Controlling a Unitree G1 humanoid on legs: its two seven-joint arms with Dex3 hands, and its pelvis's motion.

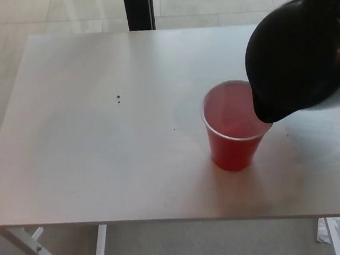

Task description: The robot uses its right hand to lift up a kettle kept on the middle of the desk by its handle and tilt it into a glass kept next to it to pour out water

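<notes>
A black kettle (pixel 296 61) is held tilted above the white desk (pixel 99 146), its lowest edge over the three o'clock rim of the red cup (pixel 236 134). The right hand is hidden behind the kettle; its grip cannot be told.

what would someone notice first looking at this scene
The big black kettle fills the upper right of the view, tilted with its lower edge over the rim of the red cup. The cup stands upright on the right half of the pale table, which otherwise shows only a few dark specks. The hand holding the kettle cannot be made out.
</notes>
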